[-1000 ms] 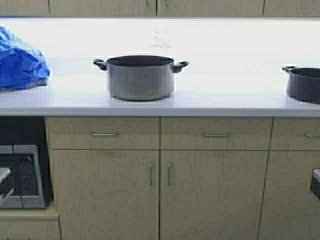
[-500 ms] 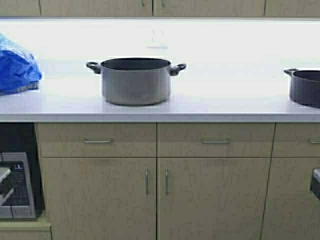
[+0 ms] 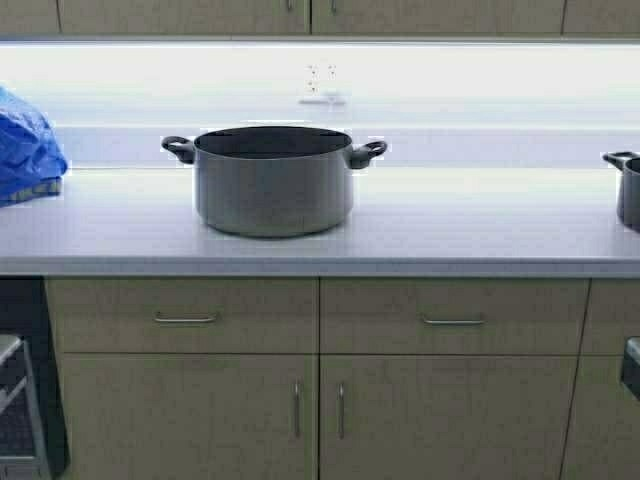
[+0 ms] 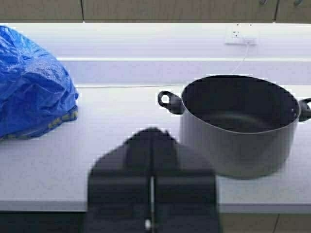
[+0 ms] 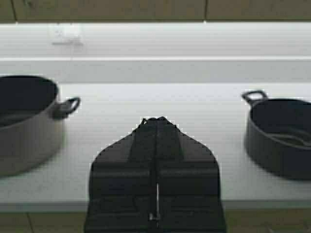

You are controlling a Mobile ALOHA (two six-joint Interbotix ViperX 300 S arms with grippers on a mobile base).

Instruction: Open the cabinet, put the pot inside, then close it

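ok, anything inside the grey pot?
The pot looks empty: the left wrist view shows a bare black interior and part of its floor. The near wall hides the front of the floor. It stands on the counter, below the closed cabinet.

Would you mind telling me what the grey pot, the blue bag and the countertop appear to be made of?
The wide grey pot looks like matte metal: smooth even wall, soft sheen, dark interior and black loop handles. The crumpled blue bag seems thin plastic, given its glossy creases. The pale countertop is probably laminate or similar: flat, uniform, faintly reflective.
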